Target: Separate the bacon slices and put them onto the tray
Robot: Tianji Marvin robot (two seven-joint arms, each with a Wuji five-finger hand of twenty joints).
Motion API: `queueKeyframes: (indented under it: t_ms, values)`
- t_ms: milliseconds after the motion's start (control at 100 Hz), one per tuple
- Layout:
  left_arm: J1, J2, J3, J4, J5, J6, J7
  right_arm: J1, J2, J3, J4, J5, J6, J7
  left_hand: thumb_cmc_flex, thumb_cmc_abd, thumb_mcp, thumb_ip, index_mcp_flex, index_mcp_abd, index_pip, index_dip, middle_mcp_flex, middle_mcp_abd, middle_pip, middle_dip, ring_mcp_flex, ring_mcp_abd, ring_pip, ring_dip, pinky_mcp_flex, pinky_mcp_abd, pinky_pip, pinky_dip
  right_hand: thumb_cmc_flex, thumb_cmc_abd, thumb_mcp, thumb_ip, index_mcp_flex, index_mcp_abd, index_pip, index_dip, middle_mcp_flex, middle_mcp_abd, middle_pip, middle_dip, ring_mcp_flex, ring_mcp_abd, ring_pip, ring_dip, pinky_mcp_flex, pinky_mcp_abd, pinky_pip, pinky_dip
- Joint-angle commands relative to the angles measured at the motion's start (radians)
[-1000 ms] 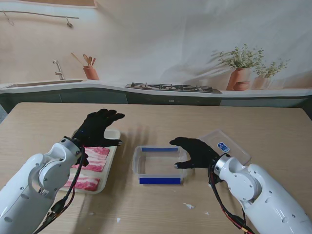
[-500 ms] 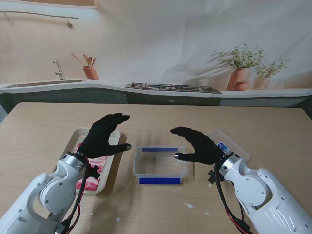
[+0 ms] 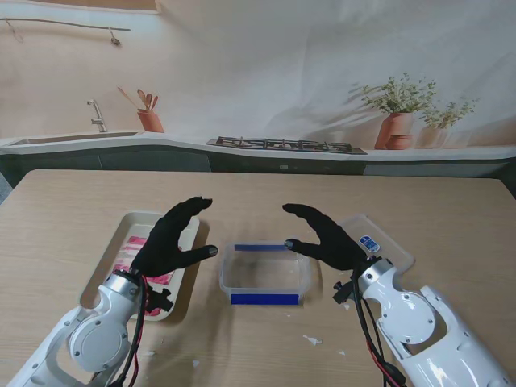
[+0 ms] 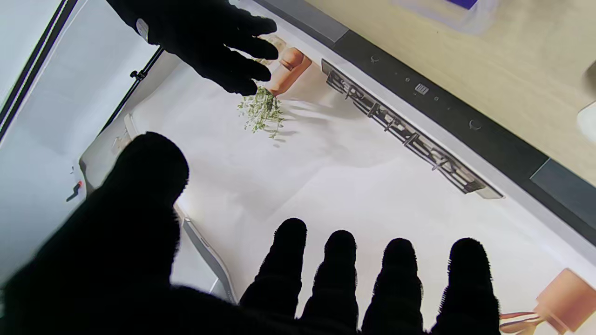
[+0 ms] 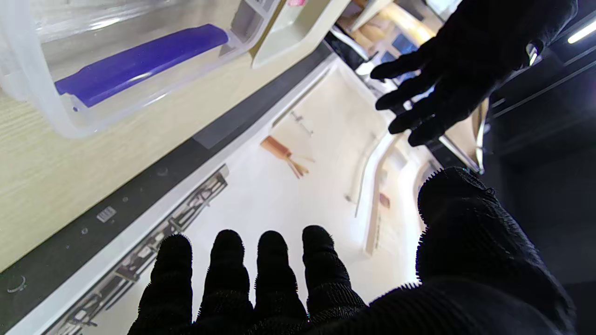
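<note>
Two blue strips on container (image 3: 266, 276) | lid (image 3: 375, 242) label unreadable

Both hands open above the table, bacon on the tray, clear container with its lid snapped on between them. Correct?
Not quite: the clear container is open. Its lid lies on the table to its right, behind the right hand, as the stand view shows. The rest holds: the left hand is also open, and bacon lies on the tray.
</note>
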Motion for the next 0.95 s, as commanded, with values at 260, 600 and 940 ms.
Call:
queueKeyframes:
  t_ms: [260, 600, 940]
  values:
    - [-0.046, -0.008, 0.021, 0.089, -0.017, 0.005, 0.005, 0.042, -0.018, -0.052, 0.052, -0.016, 0.044, 0.011, 0.015, 0.017, -0.033, 0.032, 0.015, -0.004, -0.015, -0.006, 0.007, -0.016, 0.026, 0.016, 0.003, -0.008, 0.010, -0.008, -0.019, -0.011, -0.009, -0.016, 0.021, 0.039, -0.029, 0.031, -0.006, -0.017, 0.011, -0.014, -0.003, -0.018, 0.022, 0.006, -0.007, -0.004, -0.012, -0.010, -0.020, -0.003, -0.024, -0.007]
    - [-0.051, -0.006, 0.035, 0.099, -0.011, 0.021, -0.002, 0.059, -0.019, -0.068, 0.070, -0.004, 0.050, 0.016, 0.017, 0.024, -0.034, 0.035, 0.019, -0.007, -0.011, -0.003, 0.008, -0.014, 0.034, 0.021, 0.003, -0.008, 0.009, -0.008, -0.018, -0.012, -0.048, -0.018, 0.033, 0.041, -0.042, 0.034, -0.006, -0.020, 0.019, -0.015, -0.002, -0.019, 0.029, 0.009, -0.005, -0.007, -0.010, -0.009, -0.021, 0.001, -0.019, -0.003]
    - [-0.056, -0.007, 0.038, 0.104, -0.014, 0.020, -0.001, 0.054, -0.017, -0.066, 0.063, -0.006, 0.050, 0.020, 0.021, 0.022, -0.029, 0.036, 0.021, -0.009, -0.007, -0.001, 0.008, -0.013, 0.039, 0.024, 0.001, -0.011, 0.008, -0.008, -0.017, -0.015, -0.064, -0.009, 0.041, 0.040, -0.050, 0.037, -0.006, -0.022, 0.023, -0.018, -0.003, -0.020, 0.035, 0.012, -0.005, -0.007, -0.011, -0.010, -0.020, 0.002, -0.018, -0.001]
